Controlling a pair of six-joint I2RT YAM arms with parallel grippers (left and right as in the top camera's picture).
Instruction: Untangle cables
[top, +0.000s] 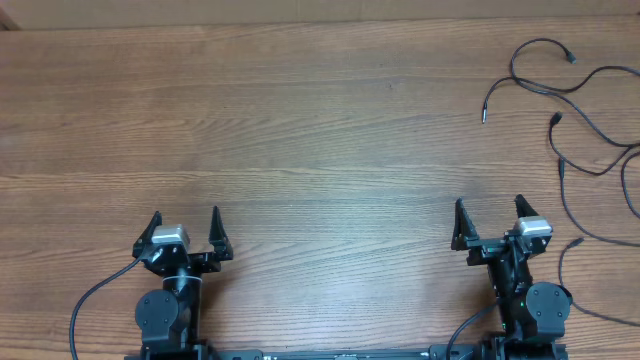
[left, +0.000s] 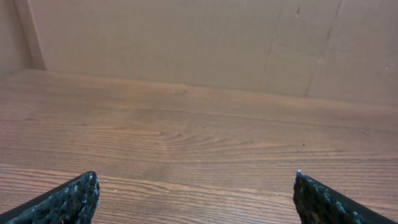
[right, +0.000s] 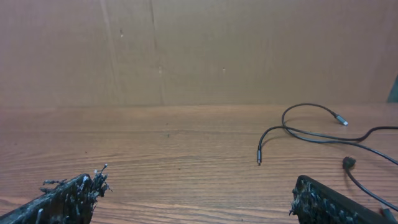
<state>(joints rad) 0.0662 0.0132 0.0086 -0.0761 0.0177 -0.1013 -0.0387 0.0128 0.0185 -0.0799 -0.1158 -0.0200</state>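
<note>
1. Looking down from overhead, you see your left gripper (top: 186, 213) near the front edge of the bench (top: 300, 120), jaws spread wide and holding nothing.
2. Your right gripper (top: 489, 200) sits along that same edge, well apart from the left, jaws just as wide and empty.
3. The cables (top: 541, 41) lie loose at the bench's far right, thin black strands curving and crossing in places, beyond the right gripper and touching neither gripper.
4. Your right wrist view shows several plug ends (right: 260, 160) lying on the wood ahead of its jaws.

left tool (top: 186, 213), right tool (top: 489, 200), both spread wide
</note>
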